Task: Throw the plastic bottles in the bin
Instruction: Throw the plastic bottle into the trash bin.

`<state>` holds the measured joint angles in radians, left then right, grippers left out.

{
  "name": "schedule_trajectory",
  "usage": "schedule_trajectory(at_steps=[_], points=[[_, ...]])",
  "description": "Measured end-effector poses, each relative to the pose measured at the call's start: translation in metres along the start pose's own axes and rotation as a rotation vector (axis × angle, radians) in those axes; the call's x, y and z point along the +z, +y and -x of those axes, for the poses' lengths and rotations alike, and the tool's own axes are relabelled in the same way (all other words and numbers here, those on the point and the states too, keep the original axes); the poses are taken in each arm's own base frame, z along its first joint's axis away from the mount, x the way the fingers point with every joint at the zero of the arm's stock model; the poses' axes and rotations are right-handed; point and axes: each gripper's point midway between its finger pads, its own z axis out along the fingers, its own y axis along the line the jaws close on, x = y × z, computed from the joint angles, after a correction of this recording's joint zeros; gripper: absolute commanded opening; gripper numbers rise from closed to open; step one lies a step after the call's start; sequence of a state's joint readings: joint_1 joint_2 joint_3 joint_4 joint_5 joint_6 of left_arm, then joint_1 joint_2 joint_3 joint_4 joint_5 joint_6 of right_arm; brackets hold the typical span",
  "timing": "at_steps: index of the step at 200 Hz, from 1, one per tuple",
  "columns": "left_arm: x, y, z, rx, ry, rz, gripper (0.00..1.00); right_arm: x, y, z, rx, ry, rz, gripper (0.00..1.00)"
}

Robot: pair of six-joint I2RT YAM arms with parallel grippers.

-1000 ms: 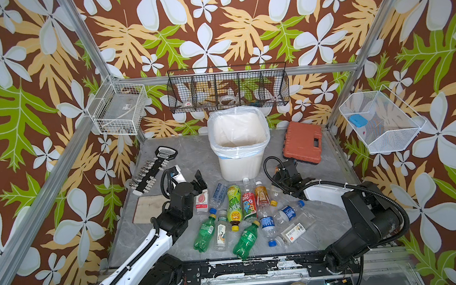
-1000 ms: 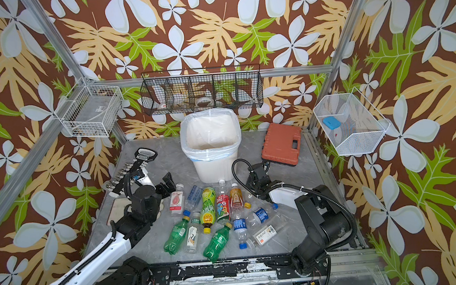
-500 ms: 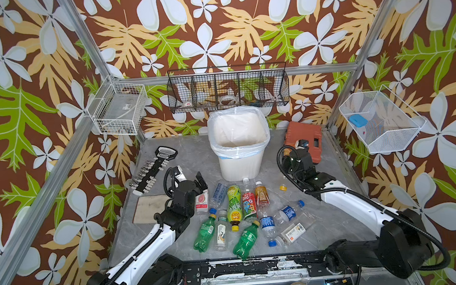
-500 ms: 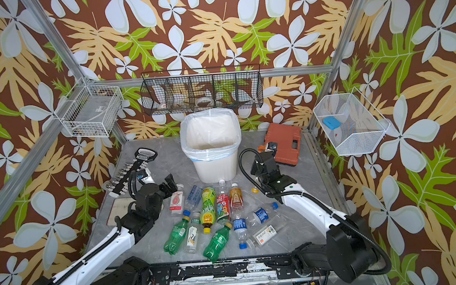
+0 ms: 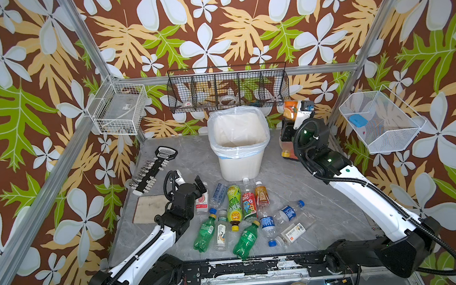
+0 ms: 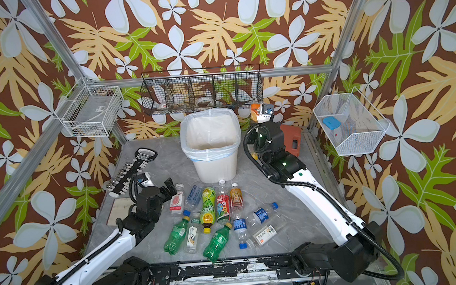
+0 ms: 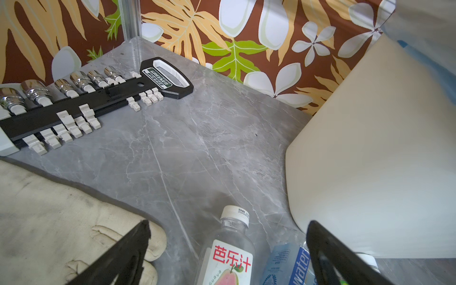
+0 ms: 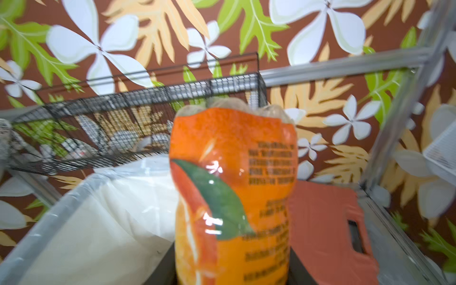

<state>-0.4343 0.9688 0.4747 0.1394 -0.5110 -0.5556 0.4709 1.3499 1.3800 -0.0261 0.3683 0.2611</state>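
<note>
One orange-label bottle [image 8: 234, 185], long axis near upright, base up, pinched in right pincer [image 5: 288, 131]; left pincer [image 7: 228, 225] spread.

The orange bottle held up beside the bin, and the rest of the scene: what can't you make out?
orange bottle: small print motion-blurred in the right wrist view; cap end cut off by that picture's edge.
guava bottle: lower part cut off by the left wrist view's edge.
orange-red case: partly behind the right arm in both top views.
black mesh basket: contents too small, screened by mesh, in both top views.
</note>
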Motion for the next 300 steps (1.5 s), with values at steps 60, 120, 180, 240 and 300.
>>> schedule_trajectory(at_steps=[60, 120, 180, 240, 300], points=[[-0.009, 0.008, 0.0, -0.026, -0.015, -0.003, 1.0, 0.038, 0.083, 0.046, -0.027, -0.076, 0.204, 0.45], [-0.015, 0.015, -0.001, -0.04, -0.019, 0.004, 1.0, 0.099, 0.113, -0.01, -0.133, 0.056, 0.236, 0.46], [-0.015, 0.016, 0.001, -0.042, -0.021, 0.008, 1.0, 0.118, 0.117, -0.044, -0.178, 0.123, 0.23, 0.47], [-0.013, 0.014, 0.001, -0.047, -0.014, 0.008, 1.0, 0.114, 0.105, -0.052, -0.171, 0.148, 0.211, 0.95], [-0.001, -0.002, -0.003, -0.044, 0.027, -0.027, 1.0, 0.027, 0.051, -0.041, -0.08, 0.064, 0.164, 1.0]])
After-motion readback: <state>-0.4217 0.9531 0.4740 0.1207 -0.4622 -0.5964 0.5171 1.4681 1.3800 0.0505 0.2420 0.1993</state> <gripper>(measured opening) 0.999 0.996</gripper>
